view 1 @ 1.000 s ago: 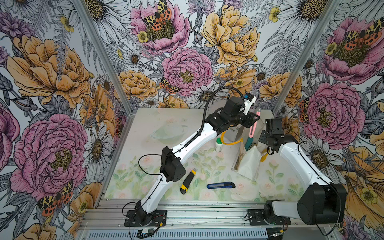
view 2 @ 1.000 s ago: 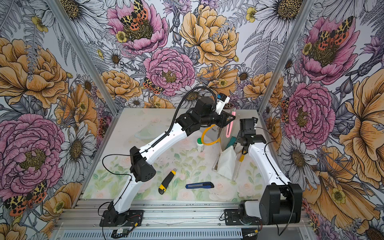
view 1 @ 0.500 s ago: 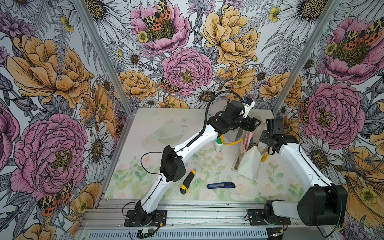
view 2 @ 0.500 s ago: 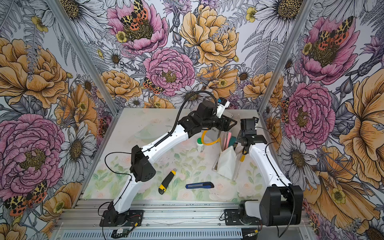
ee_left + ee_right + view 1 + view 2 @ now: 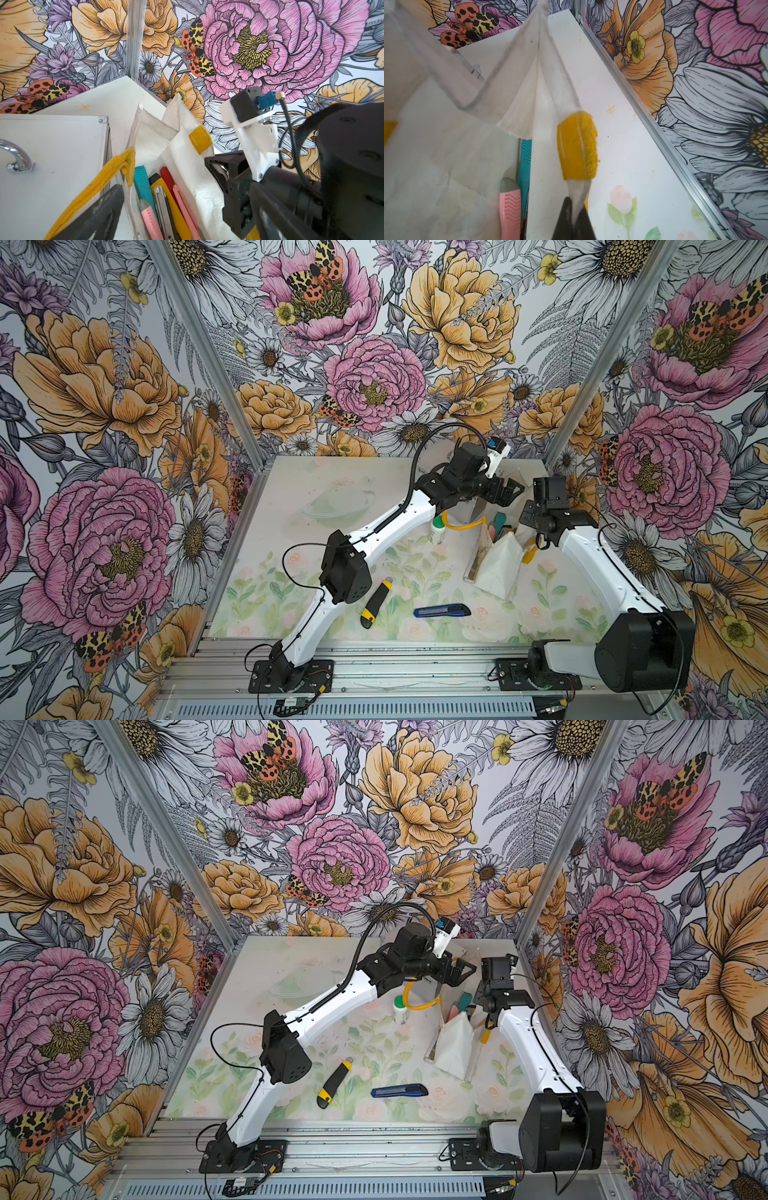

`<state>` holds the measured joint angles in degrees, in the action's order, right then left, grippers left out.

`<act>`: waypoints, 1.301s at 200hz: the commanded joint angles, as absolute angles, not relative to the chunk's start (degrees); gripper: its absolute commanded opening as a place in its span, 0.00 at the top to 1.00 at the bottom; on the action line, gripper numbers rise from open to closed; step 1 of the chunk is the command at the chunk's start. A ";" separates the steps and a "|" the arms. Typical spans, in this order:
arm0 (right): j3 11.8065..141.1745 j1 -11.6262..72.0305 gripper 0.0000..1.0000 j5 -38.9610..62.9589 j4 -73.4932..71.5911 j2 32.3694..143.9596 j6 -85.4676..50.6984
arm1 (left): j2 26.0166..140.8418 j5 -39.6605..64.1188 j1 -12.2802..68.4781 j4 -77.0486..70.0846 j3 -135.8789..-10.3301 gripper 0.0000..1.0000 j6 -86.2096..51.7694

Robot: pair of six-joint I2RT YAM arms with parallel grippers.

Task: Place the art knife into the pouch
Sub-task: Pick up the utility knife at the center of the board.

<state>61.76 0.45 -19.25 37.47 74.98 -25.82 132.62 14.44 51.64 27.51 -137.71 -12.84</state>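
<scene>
Pinching crinkled white fabric pouch [image 5: 446,166], right pincer [image 5: 574,207] clenched, left pincer [image 5: 512,492] splayed open.

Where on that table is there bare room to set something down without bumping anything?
Barest: the stretch between the clear dish, the side wall and the yellow-and-black knife. Also the front patch bordered by the blue knife, the pouch and the right arm. Crowded: the far corner, where pouch, silver case and small bottle bunch beneath the left arm.
</scene>
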 commanded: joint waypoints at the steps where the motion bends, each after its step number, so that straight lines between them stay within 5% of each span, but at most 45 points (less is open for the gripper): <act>1: 62.31 0.02 1.00 -19.69 37.84 74.74 -25.18 | 129.47 12.58 51.77 26.44 -136.57 0.01 -10.89; 84: 62.40 0.08 1.00 -19.65 37.88 75.08 -25.30 | 123.36 8.35 48.78 26.39 -128.62 0.01 -8.63; 166: 62.67 0.03 1.00 -19.70 37.88 75.92 -25.18 | 106.35 -2.65 44.13 33.18 -101.70 0.01 -0.02; 260: 63.36 -0.01 1.00 -19.24 37.87 77.80 -24.91 | 93.75 -7.41 44.70 43.37 -71.57 0.06 -11.68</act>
